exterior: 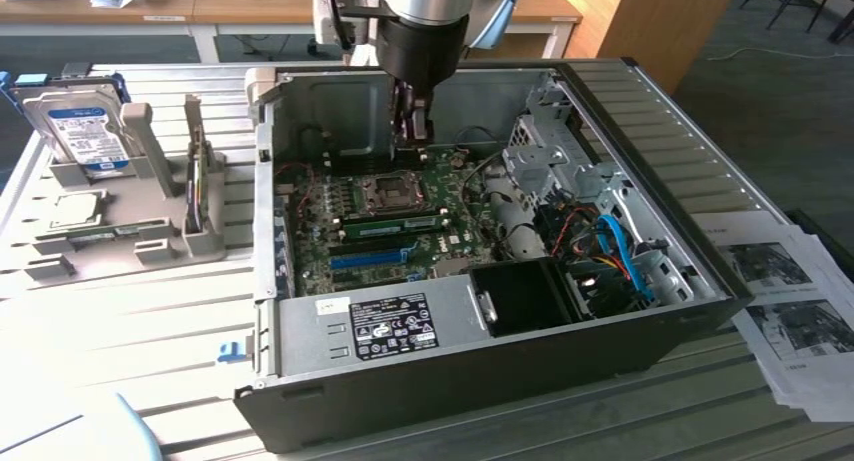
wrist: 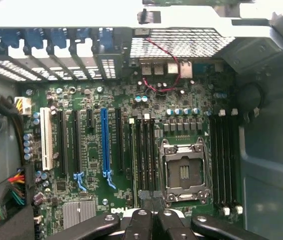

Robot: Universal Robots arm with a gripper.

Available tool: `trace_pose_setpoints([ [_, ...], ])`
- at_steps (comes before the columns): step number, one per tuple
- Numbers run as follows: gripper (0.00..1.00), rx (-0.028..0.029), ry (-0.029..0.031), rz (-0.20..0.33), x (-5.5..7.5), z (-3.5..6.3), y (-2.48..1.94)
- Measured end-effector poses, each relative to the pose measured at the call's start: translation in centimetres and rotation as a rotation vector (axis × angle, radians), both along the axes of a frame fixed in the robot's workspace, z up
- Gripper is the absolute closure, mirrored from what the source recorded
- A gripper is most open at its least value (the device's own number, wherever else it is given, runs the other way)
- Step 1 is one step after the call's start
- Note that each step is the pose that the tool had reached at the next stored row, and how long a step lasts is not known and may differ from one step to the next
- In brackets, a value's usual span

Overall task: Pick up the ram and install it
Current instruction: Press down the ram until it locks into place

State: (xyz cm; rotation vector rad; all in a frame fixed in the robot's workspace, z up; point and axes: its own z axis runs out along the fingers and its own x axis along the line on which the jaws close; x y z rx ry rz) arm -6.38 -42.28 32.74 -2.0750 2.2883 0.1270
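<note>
**Tool closed above seated RAM in open case**

Tool (exterior: 416,131) hangs inside the open computer case (exterior: 667,131), fingers pressed together, gripping nothing. Directly below its tips, a thin green RAM stick (exterior: 395,222) lies seated in a motherboard (wrist: 126,200) slot, beside the square CPU socket (wrist: 184,172). A blue expansion slot (wrist: 104,140) runs nearby. Outside the case, a silver hard drive (exterior: 78,126) stands in a grey holder on the table (exterior: 147,321).
</note>
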Motion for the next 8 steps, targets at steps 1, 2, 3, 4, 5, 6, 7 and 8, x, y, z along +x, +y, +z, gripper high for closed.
trace_pose_setpoints([
  [1,0.91,0.0001,-0.0001,-0.018,0.0,-0.01,0.0],
  [2,0.91,0.0,0.0,-0.036,0.0,-0.01,0.0],
  [3,0.91,0.0001,-0.0001,-0.054,0.0,-0.01,0.0],
  [4,0.91,0.0,-0.0001,-0.072,0.0,-0.01,0.0],
  [5,0.91,0.0001,-0.0001,-0.09,0.0,-0.01,0.0],
  [6,0.91,0.0001,-0.0001,-0.109,0.0,-0.01,0.0],
  [7,0.91,0.0001,-0.0001,-0.126,0.0,-0.01,0.0],
  [8,0.91,0.0001,-0.0001,-0.144,0.0,-0.01,0.0],
])
